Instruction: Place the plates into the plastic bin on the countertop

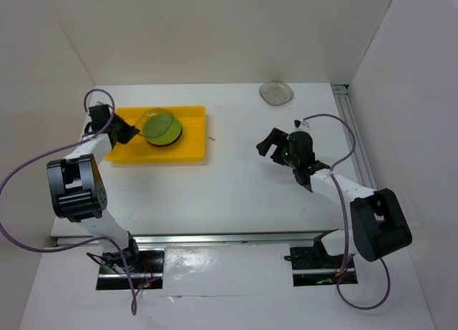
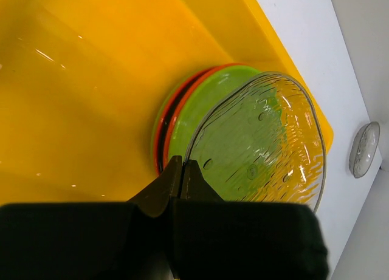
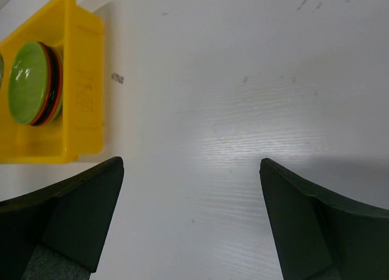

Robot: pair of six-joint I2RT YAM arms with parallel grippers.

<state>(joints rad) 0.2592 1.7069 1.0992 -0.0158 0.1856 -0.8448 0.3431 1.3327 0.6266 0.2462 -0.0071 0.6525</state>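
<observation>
Left wrist — left hand (image 2: 182, 164) tight on clear plate (image 2: 267, 146) above bin (image 2: 91, 79); right hand (image 3: 191, 164) wide, empty.

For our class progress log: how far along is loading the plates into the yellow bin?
Done: green, orange and black plates sit stacked in the bin. In hand: the left gripper pinches a clear plate over that stack. Left: a second clear plate lies on the far countertop; the right gripper is open, empty.

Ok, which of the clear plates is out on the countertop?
The lone clear plate by the back wall, untouched. The other clear plate is pinched at its rim by the left gripper above the stack in the yellow bin.
</observation>
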